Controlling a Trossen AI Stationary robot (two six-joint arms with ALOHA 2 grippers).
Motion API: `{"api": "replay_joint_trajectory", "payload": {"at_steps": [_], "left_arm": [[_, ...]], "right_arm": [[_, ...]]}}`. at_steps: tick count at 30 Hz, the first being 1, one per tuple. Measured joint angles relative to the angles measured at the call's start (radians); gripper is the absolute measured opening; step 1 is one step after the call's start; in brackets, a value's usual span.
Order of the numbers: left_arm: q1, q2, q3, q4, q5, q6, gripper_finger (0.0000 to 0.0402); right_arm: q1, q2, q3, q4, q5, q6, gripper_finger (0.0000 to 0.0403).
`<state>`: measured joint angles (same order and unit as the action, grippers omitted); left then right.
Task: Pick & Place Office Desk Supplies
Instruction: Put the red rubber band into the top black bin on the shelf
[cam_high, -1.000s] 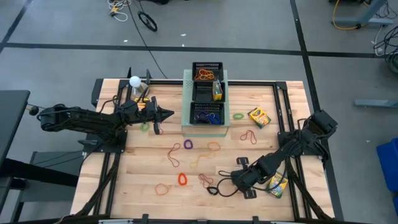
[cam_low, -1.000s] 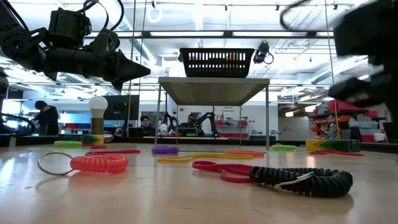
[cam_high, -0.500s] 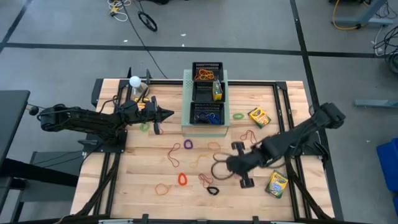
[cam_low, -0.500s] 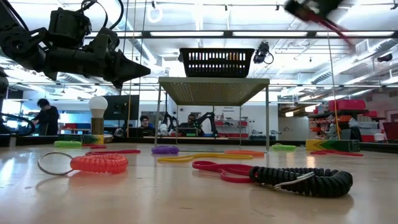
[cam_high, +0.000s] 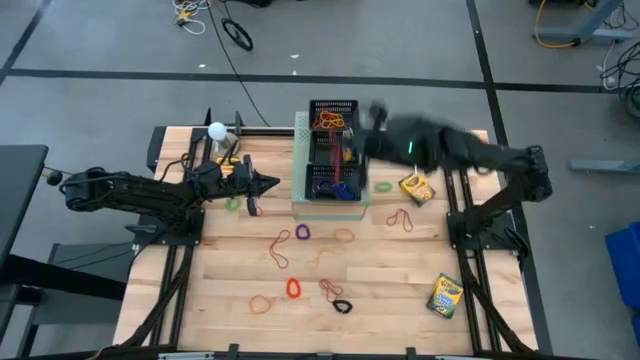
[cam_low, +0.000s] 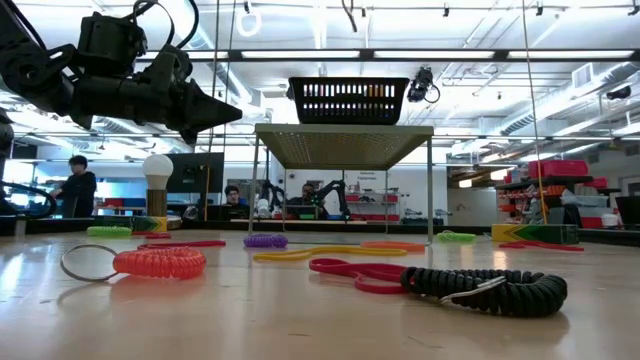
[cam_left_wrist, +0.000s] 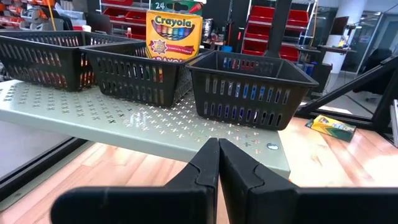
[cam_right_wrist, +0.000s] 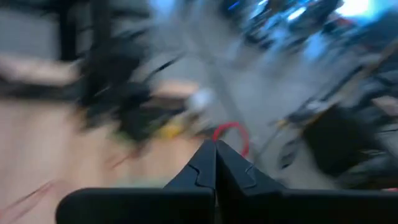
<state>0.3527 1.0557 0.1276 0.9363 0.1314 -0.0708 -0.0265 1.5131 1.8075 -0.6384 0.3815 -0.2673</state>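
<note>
Right claw (cam_high: 375, 112) with a red band (cam_right_wrist: 231, 135), up from the table's near side to over the mesh trays (cam_high: 332, 150).

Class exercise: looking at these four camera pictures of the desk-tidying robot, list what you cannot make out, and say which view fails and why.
1. Right pincer: smeared by motion in the high view, so its exact place over the black mesh trays is unclear.
2. Right wrist view: blurred; a red loop shows near the shut fingertips, but whether it is gripped is unclear.
3. Tray contents: the low view shows only one tray's side.
4. Crayon box: its bottom is hidden behind a tray in the left wrist view.
</note>
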Motion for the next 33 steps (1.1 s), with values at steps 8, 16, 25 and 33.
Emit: {"api": "replay_joint_trajectory", "payload": {"at_steps": [8, 16, 25, 33], "left_arm": [[0.0, 0.0, 0.0, -0.001, 0.0, 0.002, 0.0014], [0.0, 0.0, 0.0, -0.002, 0.0, 0.002, 0.0014], [0.0, 0.0, 0.0, -0.023, 0.002, 0.001, 0.0014], [0.0, 0.0, 0.0, -0.057, 0.011, -0.009, 0.0014]], "right_arm": [[-0.379, 0.065, 0.006, 0.187, -0.219, -0.07, 0.0], [-0.552, 0.23, 0.005, 0.194, -0.388, 0.005, 0.0], [-0.56, 0.347, 0.004, 0.163, -0.401, -0.004, 0.0], [-0.56, 0.351, 0.004, 0.101, -0.304, -0.007, 0.007]]}}
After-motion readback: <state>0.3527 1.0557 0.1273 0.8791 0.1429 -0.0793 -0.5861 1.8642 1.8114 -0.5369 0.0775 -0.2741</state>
